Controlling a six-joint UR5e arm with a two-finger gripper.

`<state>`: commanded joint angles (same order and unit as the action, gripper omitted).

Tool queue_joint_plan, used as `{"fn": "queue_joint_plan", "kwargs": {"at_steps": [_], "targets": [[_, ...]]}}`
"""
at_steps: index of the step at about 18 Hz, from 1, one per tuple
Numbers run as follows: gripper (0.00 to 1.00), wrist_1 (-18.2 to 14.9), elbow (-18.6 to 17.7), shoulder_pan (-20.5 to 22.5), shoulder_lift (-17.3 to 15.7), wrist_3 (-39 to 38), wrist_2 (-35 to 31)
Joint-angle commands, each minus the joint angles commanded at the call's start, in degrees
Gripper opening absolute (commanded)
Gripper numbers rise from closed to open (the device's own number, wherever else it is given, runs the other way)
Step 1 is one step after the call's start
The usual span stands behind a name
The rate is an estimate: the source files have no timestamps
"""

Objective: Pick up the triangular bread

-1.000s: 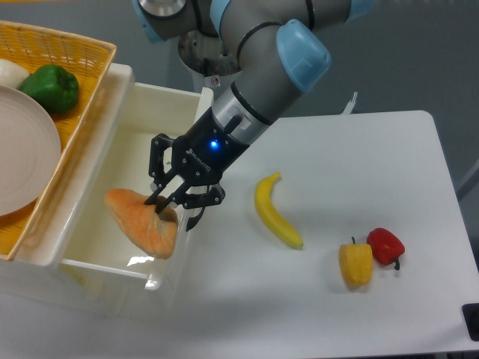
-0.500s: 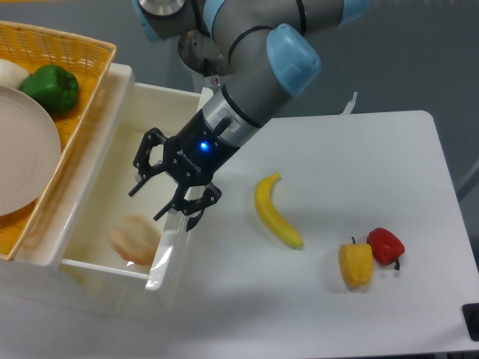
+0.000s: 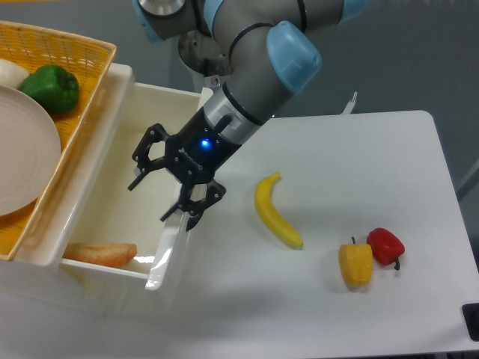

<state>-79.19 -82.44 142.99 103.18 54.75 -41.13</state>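
The triangular bread, orange-tan with a paler face, lies at the bottom of the white bin, against its near wall. My gripper hangs open above the bin's right side, well above and to the right of the bread, with nothing between its fingers.
A yellow banana lies on the white table right of the bin. A yellow bell pepper and a red pepper sit farther right. A wicker basket at the left holds a green pepper and a white plate.
The gripper was shut on the bread one second ago, then opened. The bread dropped and came to rest on the bin's floor by the near wall. The gripper stayed above.
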Motion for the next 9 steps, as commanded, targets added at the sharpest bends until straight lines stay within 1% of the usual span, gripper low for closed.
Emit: {"fn": "queue_joint_plan", "kwargs": {"at_steps": [6,9], "targets": [[1.00,0.0,0.6,4.5,-0.1,0.4,-7.3],[1.00,-0.1,0.0,5.6,-0.1,0.5,-11.7]]}}
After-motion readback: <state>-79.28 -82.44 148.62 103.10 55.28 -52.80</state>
